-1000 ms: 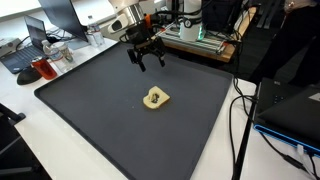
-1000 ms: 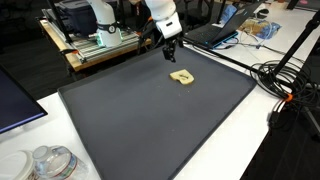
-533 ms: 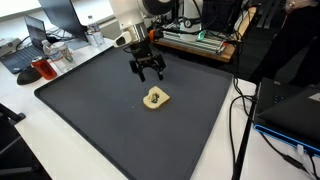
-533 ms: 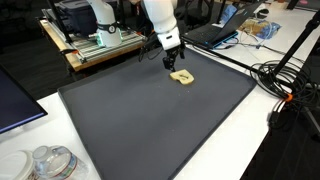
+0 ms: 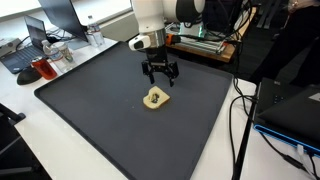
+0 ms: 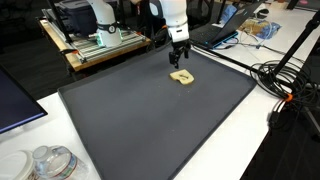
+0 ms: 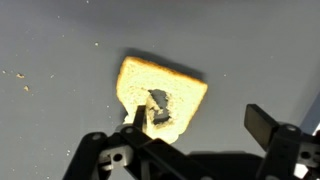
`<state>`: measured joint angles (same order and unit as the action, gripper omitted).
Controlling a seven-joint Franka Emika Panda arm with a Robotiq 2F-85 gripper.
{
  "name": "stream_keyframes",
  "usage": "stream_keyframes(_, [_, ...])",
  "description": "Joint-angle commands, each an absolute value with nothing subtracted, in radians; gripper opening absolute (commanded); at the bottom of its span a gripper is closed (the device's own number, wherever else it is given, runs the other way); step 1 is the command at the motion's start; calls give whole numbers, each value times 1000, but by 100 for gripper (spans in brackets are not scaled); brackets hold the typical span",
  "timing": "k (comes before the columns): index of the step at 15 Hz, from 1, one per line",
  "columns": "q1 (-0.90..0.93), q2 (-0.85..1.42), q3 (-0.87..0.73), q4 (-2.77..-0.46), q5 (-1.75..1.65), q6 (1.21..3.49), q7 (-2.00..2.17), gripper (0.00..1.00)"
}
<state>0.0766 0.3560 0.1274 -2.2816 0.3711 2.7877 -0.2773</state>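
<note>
A slice of toast (image 5: 156,98) with a torn hole in its middle lies on the dark grey mat (image 5: 90,110); it also shows as the toast (image 6: 181,77) on the mat (image 6: 140,120). My gripper (image 5: 160,79) hangs just above it with its jaws spread wide and nothing between them. In the wrist view the toast (image 7: 150,88) lies flat under the gripper (image 7: 200,121), with one finger (image 7: 137,116) over its near edge and the other finger (image 7: 263,124) off to the right over bare mat.
A wooden bench with equipment (image 5: 200,38) stands behind the mat. A laptop (image 5: 22,55) and a red can (image 5: 44,70) sit beside the mat. Black cables (image 5: 240,120) run along one side. A clear container (image 6: 45,163) sits near the mat's front corner.
The arm has shifted a little and come down over the toast. The jaws have stayed wide apart. The toast has not moved.
</note>
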Motion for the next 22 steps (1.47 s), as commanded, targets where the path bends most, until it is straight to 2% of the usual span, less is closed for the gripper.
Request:
stream_keyframes(1, [184,350,29,-2327,141,2840,-7,100])
stream_keyframes(7, [267,389,-58,-2309,-54,2838,249,100])
stream_keyframes(22, [444,515,-200,-2197,-107,2840,549,100])
